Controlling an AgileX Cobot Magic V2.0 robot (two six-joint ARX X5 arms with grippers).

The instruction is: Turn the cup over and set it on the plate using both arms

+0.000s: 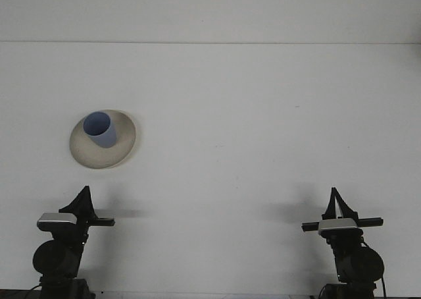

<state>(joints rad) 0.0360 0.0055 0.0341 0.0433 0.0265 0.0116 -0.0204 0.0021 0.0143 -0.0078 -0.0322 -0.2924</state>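
Observation:
A light blue cup [100,128] stands upright, mouth up, on a beige plate [122,151] at the left of the white table. My left gripper [83,194] sits low at the front left, below the plate and well apart from it. My right gripper [336,195] sits low at the front right, far from the cup. Each gripper appears as a single dark pointed tip with nothing in it.
The white table [250,128] runs back to a pale wall line at the top. Only the plate and cup stand on it. The two arm bases fill the bottom corners.

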